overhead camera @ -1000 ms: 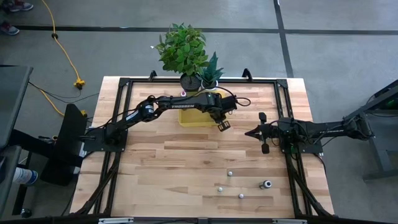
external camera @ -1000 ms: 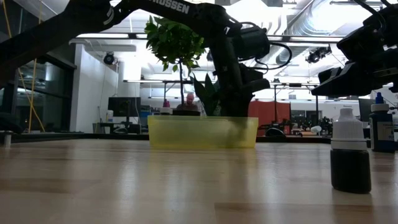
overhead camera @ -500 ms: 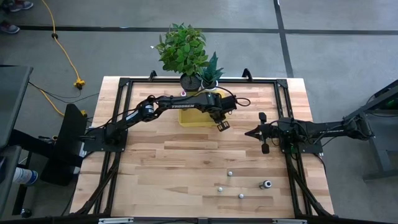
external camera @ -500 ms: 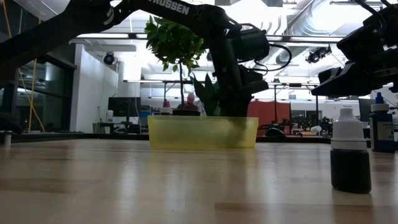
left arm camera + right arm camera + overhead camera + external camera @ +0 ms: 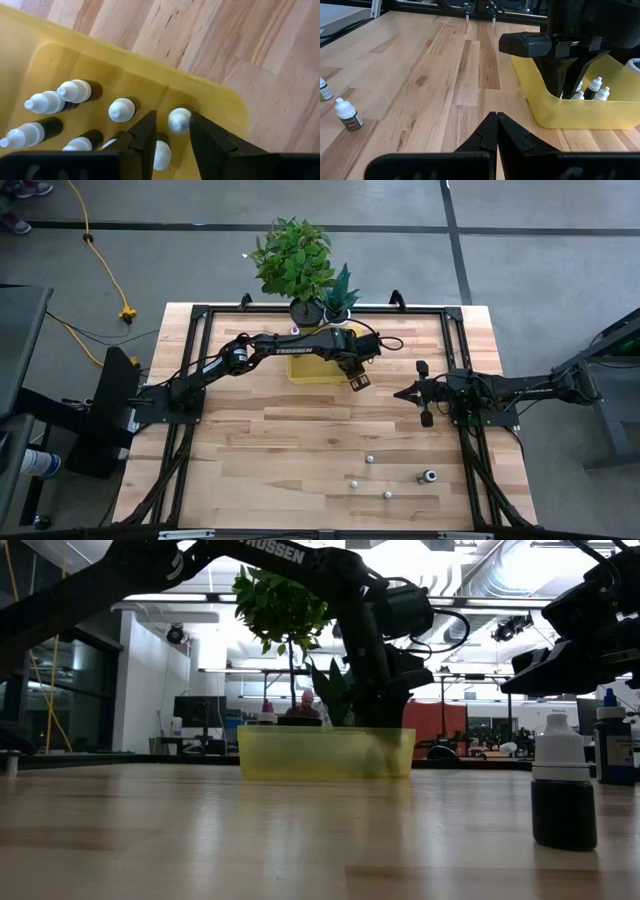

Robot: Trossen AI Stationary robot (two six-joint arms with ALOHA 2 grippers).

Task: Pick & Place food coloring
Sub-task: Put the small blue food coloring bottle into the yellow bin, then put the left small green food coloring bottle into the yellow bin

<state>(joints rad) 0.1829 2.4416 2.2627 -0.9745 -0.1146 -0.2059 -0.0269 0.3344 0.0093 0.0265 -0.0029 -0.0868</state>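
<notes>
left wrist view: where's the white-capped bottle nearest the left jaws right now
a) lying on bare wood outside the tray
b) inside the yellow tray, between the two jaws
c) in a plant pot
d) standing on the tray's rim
b: the left wrist view shows the bottle's white cap between the two dark jaws of the left gripper, inside the yellow tray next to other capped bottles.

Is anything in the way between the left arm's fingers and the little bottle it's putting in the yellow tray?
Nothing visible is. The bottle sits right between the left gripper fingers, already down inside the yellow tray, with other bottles close beside it.
</notes>
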